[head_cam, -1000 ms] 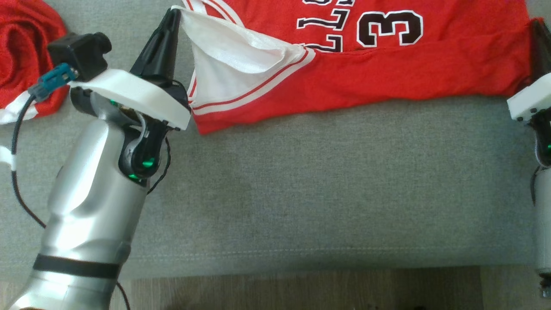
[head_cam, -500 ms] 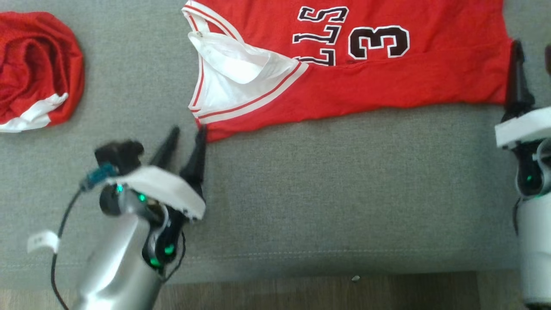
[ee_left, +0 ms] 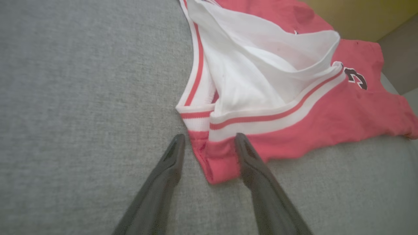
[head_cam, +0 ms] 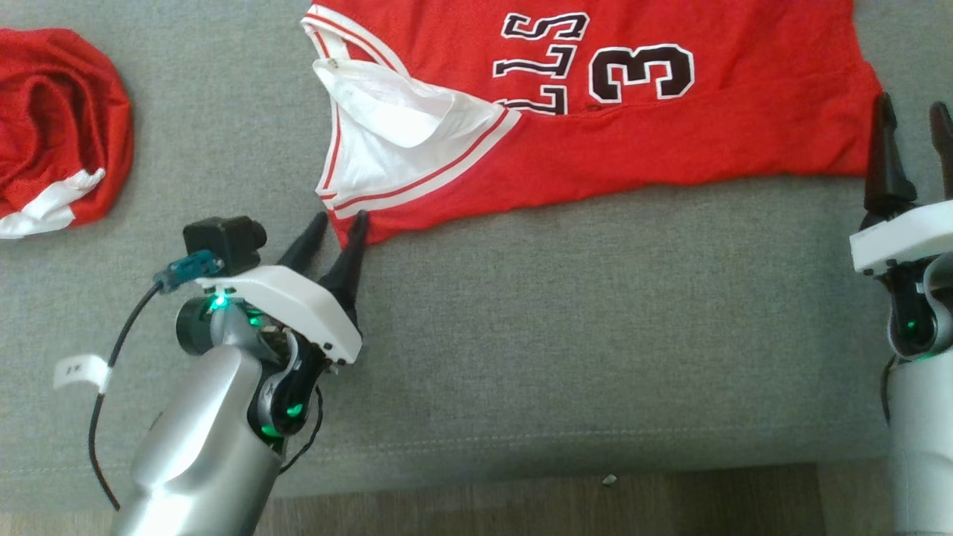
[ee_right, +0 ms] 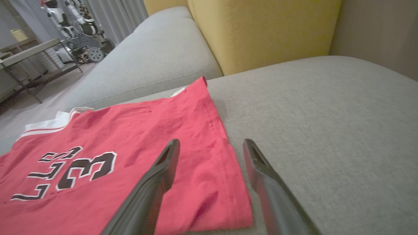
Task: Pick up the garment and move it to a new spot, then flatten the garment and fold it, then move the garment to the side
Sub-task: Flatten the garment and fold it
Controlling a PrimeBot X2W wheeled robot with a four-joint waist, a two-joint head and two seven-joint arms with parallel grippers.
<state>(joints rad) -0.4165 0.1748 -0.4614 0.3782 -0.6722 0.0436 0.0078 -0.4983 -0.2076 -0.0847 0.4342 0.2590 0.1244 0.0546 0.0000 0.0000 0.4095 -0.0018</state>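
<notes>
As it lies flat toward the back edge of the grey sofa seat (head_cam: pixel 566 335), the red jersey (head_cam: pixel 670 141) w/ black 3 has one rumpled white side. L claw (head_cam: pixel 341 217) & R claw (head_cam: pixel 912 106): fingers apart, by its near corners.

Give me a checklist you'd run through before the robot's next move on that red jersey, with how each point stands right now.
1. Left gripper open: ok, its fingers straddle the near corner of the jersey.
2. Right gripper open: ok, one finger is over the jersey's side edge and the other over the cushion.
3. Jersey lying flat: not ok, the white lining is bunched up and turned outward.
4. Fingertips touching the cloth: cannot tell.
5. Crumpled red garment apart from the jersey: ok.
6. Bare cushion in front of the jersey: ok.
</notes>
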